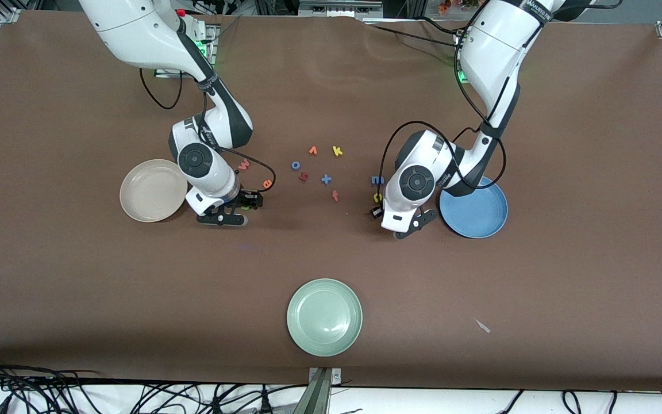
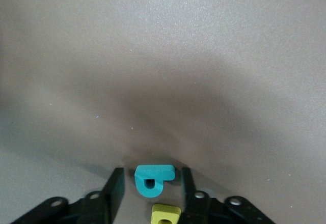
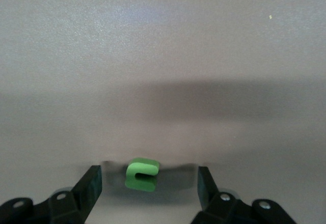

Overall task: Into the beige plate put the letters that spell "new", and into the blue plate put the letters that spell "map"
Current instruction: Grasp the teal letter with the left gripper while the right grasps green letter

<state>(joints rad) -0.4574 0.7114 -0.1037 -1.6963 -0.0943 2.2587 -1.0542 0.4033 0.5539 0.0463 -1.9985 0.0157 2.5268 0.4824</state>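
Observation:
My left gripper [image 2: 151, 182] is low over the table beside the blue plate [image 1: 474, 208], open, with the teal "p" [image 2: 155, 179] lying between its fingers and a gap on each side. The yellow "a" [image 2: 166, 214] lies just next to it, and the blue "m" [image 1: 377, 180] a little farther from the front camera. My right gripper [image 3: 148, 180] is down beside the beige plate [image 1: 153, 190], open around the green "n" [image 3: 142, 174] without touching it. The pinkish-red "w" [image 1: 243, 165] and orange "e" [image 1: 267, 184] lie close by. Both plates hold nothing.
Between the arms lie loose letters: blue "o" [image 1: 295, 165], orange "v" [image 1: 312, 150], yellow "k" [image 1: 337, 151], a red letter [image 1: 303, 177], a blue plus [image 1: 326, 179], red "f" [image 1: 335, 196]. A pale green plate [image 1: 324, 317] stands nearer the front camera.

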